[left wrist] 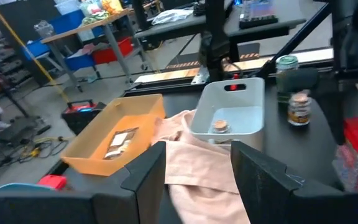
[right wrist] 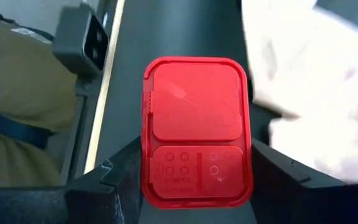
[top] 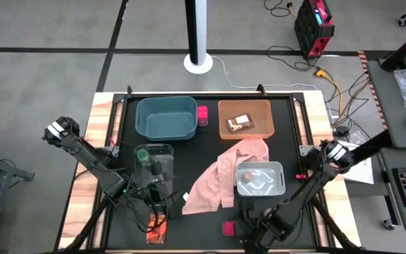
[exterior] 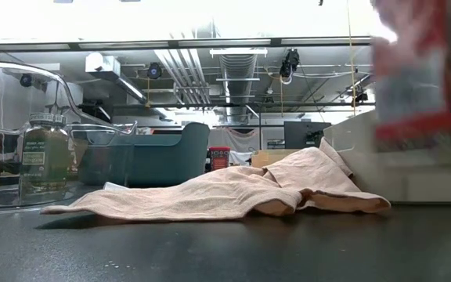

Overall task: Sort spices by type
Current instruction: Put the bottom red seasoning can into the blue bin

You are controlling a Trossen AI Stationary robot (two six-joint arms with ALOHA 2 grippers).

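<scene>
My right gripper [right wrist: 194, 183] is shut on a bright pink square spice box [right wrist: 194, 124] near the table's front edge [top: 228, 228]. The low view shows this box [exterior: 413, 78] blurred, above the tabletop. My left gripper [left wrist: 197, 168] stands open with nothing between its fingers, in front of the clear bin [top: 166, 149]. That bin holds a jar with a green lid [top: 142, 154]. Another pink box [top: 202, 114] stands between the teal bin [top: 165, 116] and the orange bin [top: 263, 106]. An orange-red packet [top: 157, 229] lies at the front left. My right gripper pinches the pink box by its two opposite side walls [right wrist: 146, 180], one finger on each, at the end with the shaker holes. The fingers slant down from the table's right. The box's lid faces the wrist camera, and the box is lifted clear of the table.
The orange bin holds a brown packet [top: 241, 123]. The grey bin [top: 275, 185] holds a jar with a pinkish top [top: 247, 176]. A pink cloth [top: 220, 176] lies crumpled mid-table against that bin. Two more jars [left wrist: 294, 87] stand in front of the grey bin.
</scene>
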